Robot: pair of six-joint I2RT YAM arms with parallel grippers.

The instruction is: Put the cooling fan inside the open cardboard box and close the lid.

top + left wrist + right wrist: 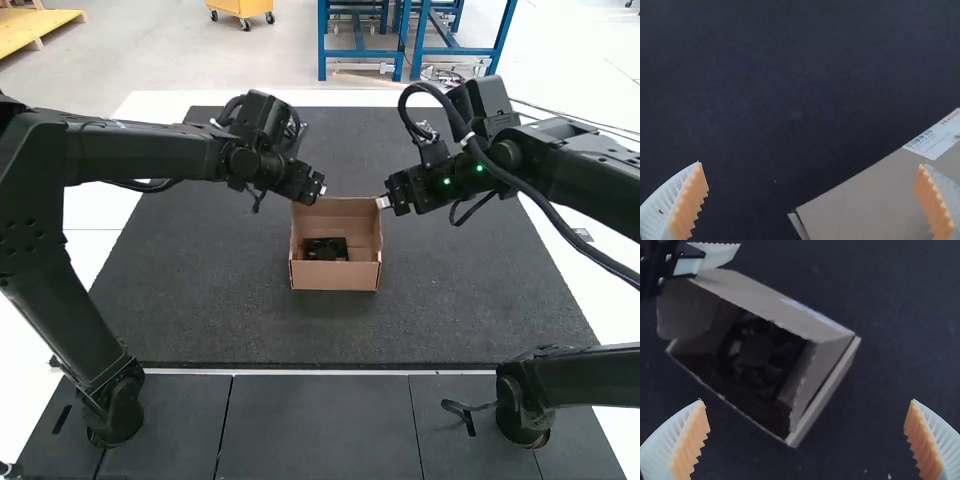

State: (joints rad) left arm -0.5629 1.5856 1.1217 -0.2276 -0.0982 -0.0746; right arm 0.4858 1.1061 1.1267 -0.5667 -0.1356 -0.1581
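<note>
A: Left fingers first: spread wide, orange pads well apart, clamped on nothing. Between them dark mat and a slab of cardboard, a flap with a white label, reaching in under one finger. Touching? Can't tell.

B: Right fingers: same story, wide open and empty. Staring past them straight into the box.

A: Out to the wrists now. Left gripper hanging at the box's far left corner, right gripper at the far right corner, both just beside the rim. One either side, about equally near.

B: And the fan? Down inside the box, lying flat on the bottom, dark on brown. Looks like the first half done.

A: Only the closing left, then. Top open, no flap over the fan yet.

B: Key point: probably hinged along the far edge, judging by that labelled flap under the left fingers. Long edge running left to right, straight across between the two grippers.

A: So the opening on the near side of both sets of fingers. Calls for a sweep toward the arm bases, folding the flap forward and down.

B: Left gripper better placed, with cardboard between its fingers. Risk of shoving the whole box along the mat instead of bending the flap.

A: Right gripper handy for steadying the far right corner. White table beyond the mat, well apart from all this.
</note>
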